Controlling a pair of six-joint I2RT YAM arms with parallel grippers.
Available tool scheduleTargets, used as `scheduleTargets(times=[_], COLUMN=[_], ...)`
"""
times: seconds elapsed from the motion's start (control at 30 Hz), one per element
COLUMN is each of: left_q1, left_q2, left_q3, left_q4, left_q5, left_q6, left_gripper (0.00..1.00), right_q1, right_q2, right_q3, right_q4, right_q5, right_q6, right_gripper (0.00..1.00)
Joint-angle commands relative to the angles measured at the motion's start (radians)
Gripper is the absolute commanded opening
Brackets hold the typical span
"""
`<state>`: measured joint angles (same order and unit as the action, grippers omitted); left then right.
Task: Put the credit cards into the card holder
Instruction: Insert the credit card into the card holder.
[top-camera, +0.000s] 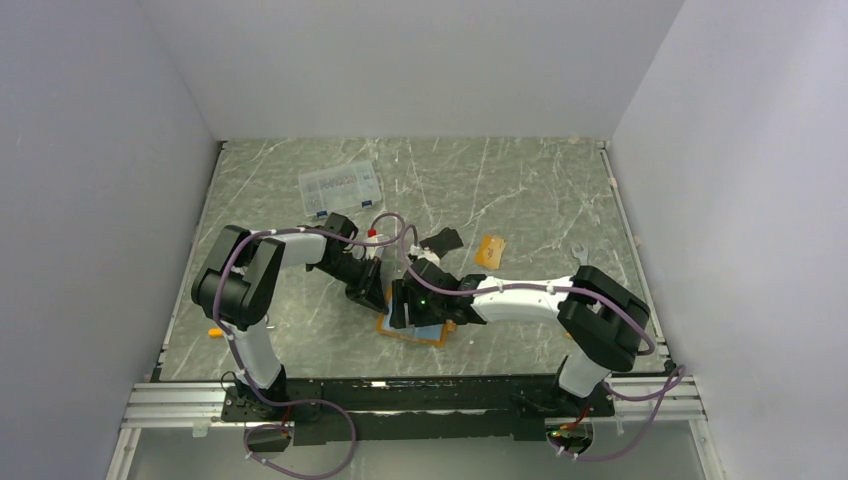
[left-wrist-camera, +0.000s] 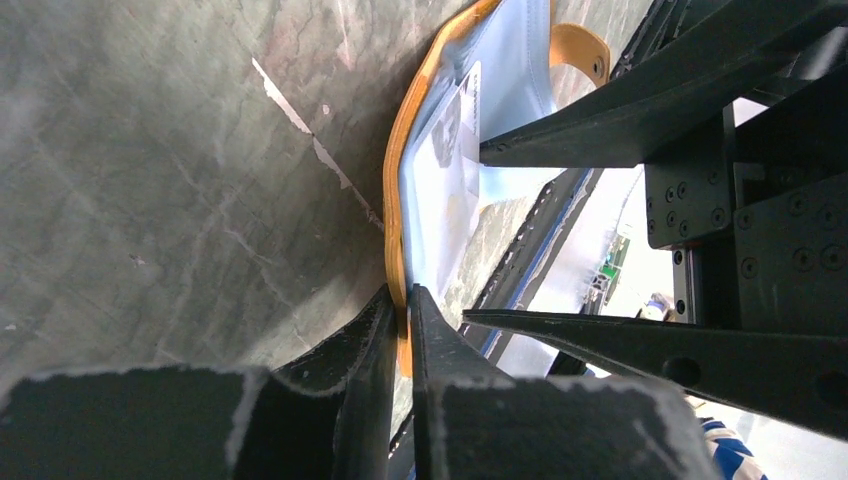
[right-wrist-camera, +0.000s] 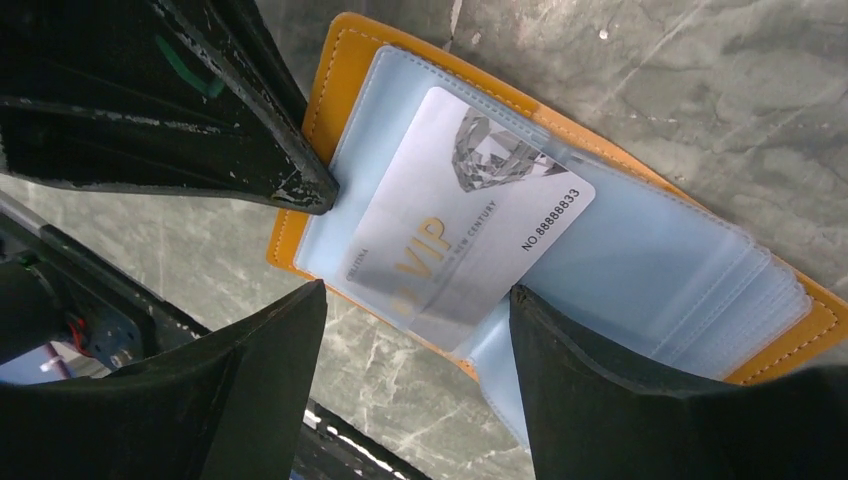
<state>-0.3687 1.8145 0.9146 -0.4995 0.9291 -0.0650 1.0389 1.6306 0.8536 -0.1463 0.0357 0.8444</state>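
The card holder (top-camera: 437, 334), orange with pale blue sleeves, lies open near the table's front middle. It also shows in the right wrist view (right-wrist-camera: 330, 90) and the left wrist view (left-wrist-camera: 396, 200). My left gripper (left-wrist-camera: 402, 312) is shut on its orange edge; its fingers (right-wrist-camera: 250, 130) show in the right wrist view. A silver VIP credit card (right-wrist-camera: 470, 215) lies on the sleeves; I cannot tell if it sits inside a pocket. My right gripper (right-wrist-camera: 415, 300) is open just above the card's near end, holding nothing. A black card (top-camera: 442, 240) and an orange-tan card (top-camera: 490, 250) lie behind.
A clear compartment box (top-camera: 340, 187) stands at the back left. A small metal wrench (top-camera: 583, 255) lies at the right. A small orange item (top-camera: 214, 331) lies by the left arm's base. Both arms (top-camera: 520, 295) crowd together over the holder.
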Motion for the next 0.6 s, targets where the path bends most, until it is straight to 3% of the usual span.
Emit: scheduleTargets(times=[0.0,0.2,0.57], left_q1=[0.002,0.001,-0.007], left_q2=[-0.016,-0.009,0.004], left_q3=[0.01,0.015,0.022], left_q4=[-0.007,-0.012,-0.009], left_q5=[0.036,0.026,0.037], left_q6=[0.017,0.017,0.011], left_gripper=[0.16,0.25,0.26], right_q1=[-0.031,-0.038,-0.037], right_q2=[0.022,-0.018,-0.04], right_q3=[-0.059,-0.09,-0.094], right_q4=[0.127,0.211,0.328], right_q5=[-0.05,-0.057,-0.142], right_q6=[-0.004,-0.009,-0.086], right_gripper=[0.69,0.69,0.68])
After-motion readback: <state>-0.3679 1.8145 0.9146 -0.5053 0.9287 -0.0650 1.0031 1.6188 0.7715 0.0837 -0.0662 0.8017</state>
